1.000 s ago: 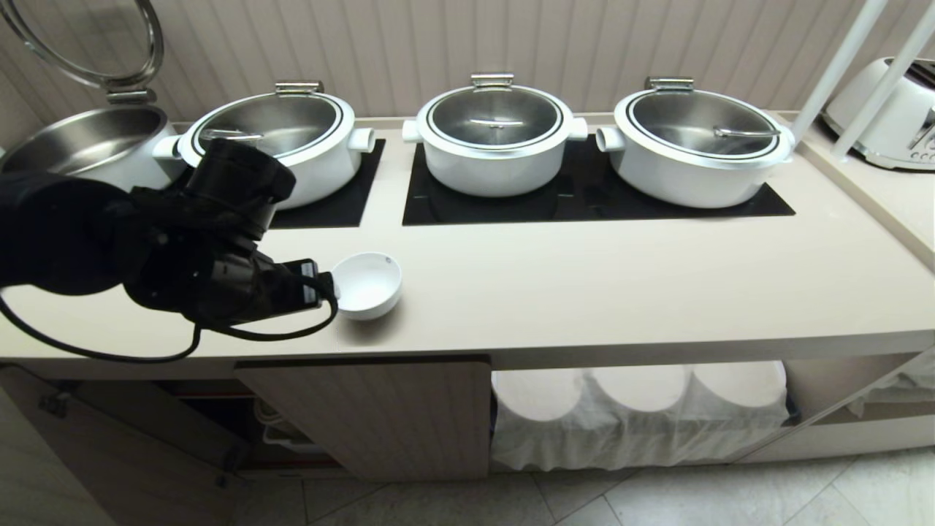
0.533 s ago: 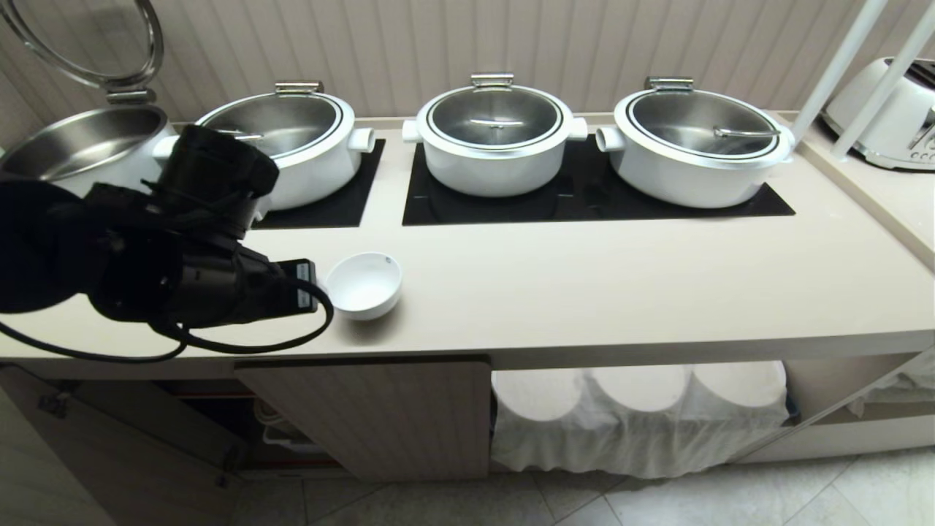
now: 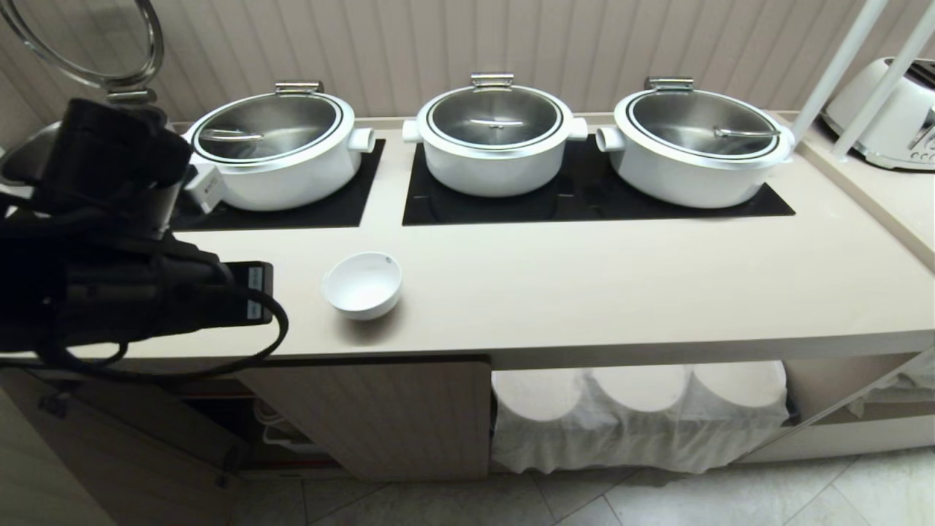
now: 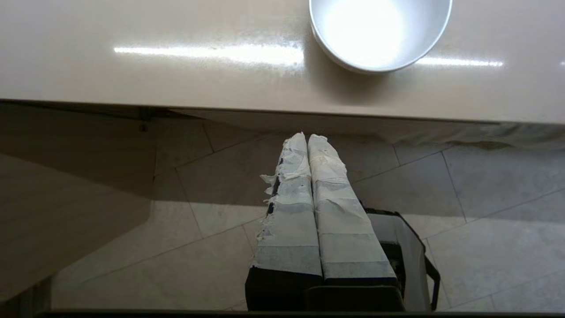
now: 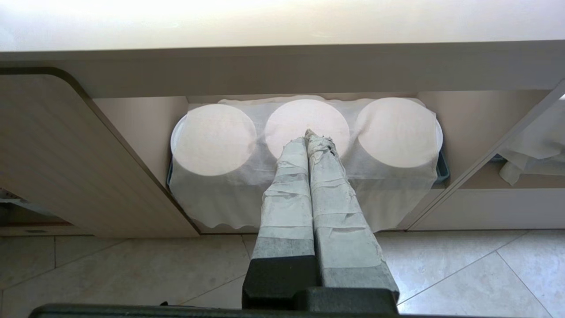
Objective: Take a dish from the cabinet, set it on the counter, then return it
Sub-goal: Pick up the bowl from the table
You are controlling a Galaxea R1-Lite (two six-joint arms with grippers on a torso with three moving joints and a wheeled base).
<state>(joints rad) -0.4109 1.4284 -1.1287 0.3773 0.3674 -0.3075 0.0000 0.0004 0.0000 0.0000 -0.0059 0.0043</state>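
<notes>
The dish (image 3: 362, 284) sits upright on the counter (image 3: 584, 292). At its nine o'clock, well apart, the left gripper (image 4: 307, 138) hangs clenched, empty. The right gripper (image 5: 307, 134) is clenched too.

The left arm (image 3: 109, 292) is cut off by the left edge of the head view and hides the front-left corner of the counter (image 3: 584, 292); its fingertips cannot be seen there. The open pot (image 3: 22, 157) at far left is mostly hidden behind the arm, and its raised lid (image 3: 139, 44) is cropped by the top edge. The dish (image 4: 379, 33) is cut off by the top edge of the left wrist view. The cabinet (image 3: 372, 416) interior is dark; contents cannot be told. The appliance (image 3: 891, 117) at far right is cropped. A white cloth (image 5: 304, 176) hides whatever lies under its three round shapes.
</notes>
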